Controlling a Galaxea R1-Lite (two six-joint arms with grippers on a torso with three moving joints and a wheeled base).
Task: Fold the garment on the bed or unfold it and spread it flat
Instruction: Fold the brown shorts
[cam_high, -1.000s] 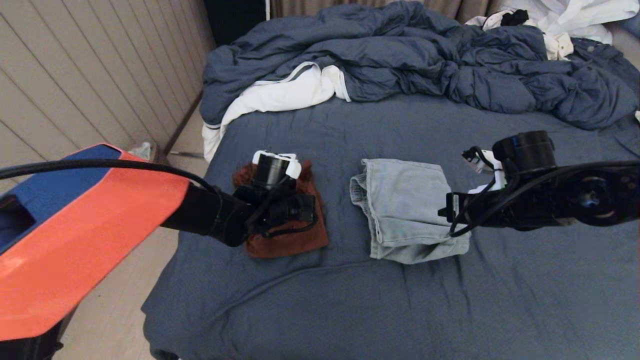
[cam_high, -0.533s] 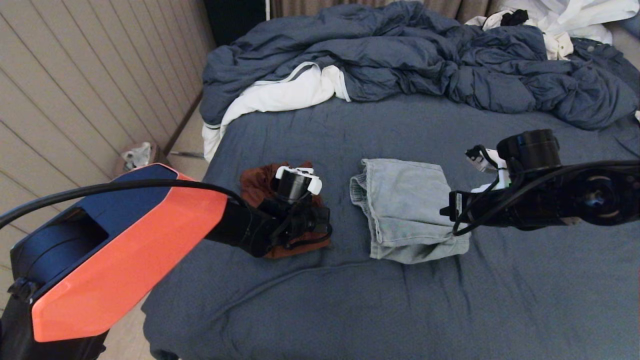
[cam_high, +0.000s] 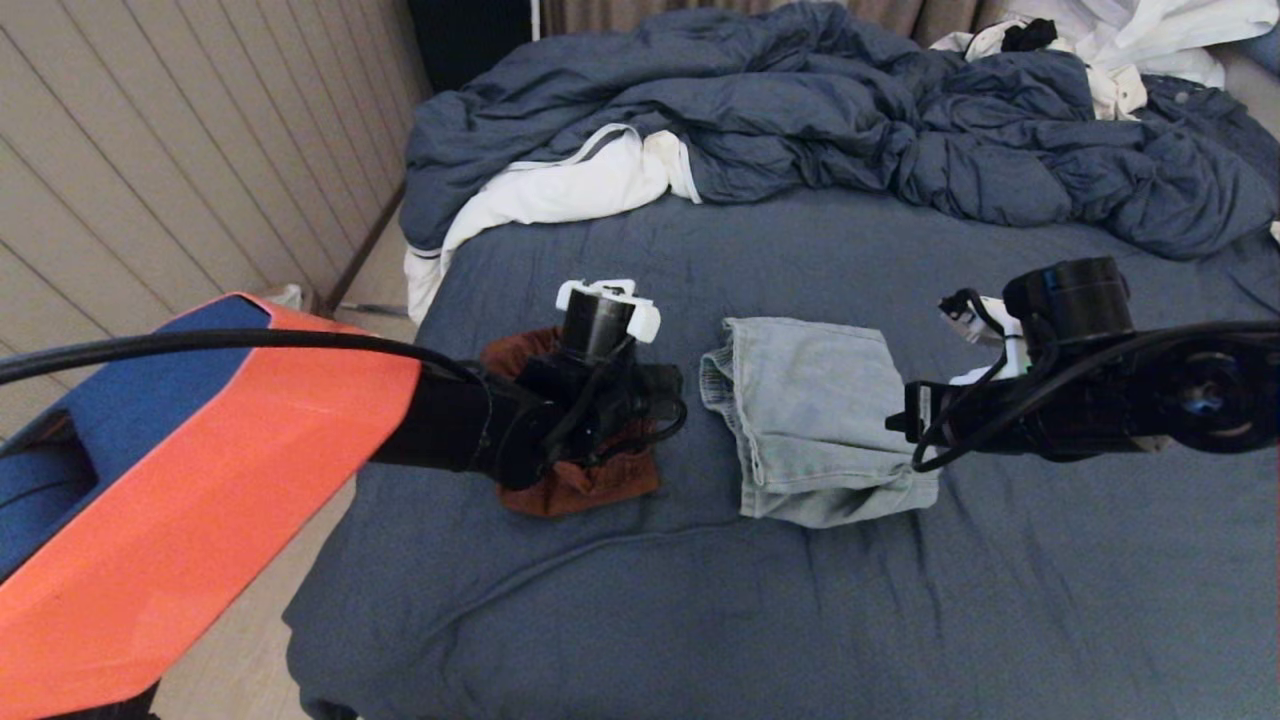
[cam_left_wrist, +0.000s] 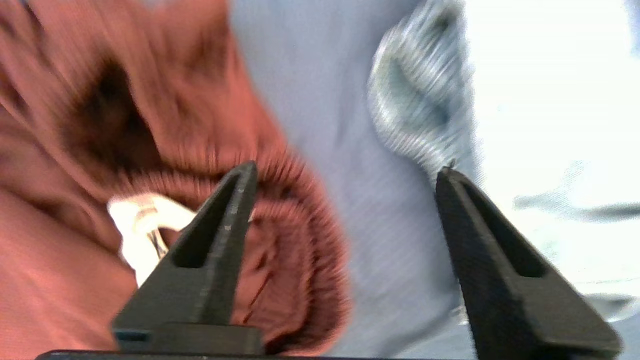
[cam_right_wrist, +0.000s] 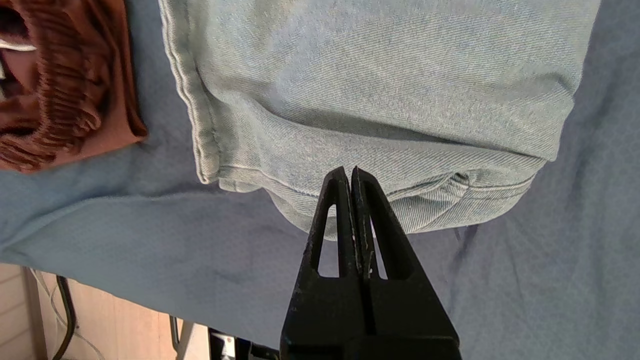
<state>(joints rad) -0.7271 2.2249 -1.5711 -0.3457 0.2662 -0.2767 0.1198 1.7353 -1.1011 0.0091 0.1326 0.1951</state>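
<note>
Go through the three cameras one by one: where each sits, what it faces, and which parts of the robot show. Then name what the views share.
Head view: from the robot's head, looking forward and down on the bed; both arms show, above the brown shorts and the denim shorts.
Left wrist view: behind the open left gripper, over the brown shorts' ribbed waistband.
Right wrist view: behind the shut right gripper, over the denim shorts' folded edge.
Shared: both pairs of shorts and the blue sheet appear in all three views.
</note>
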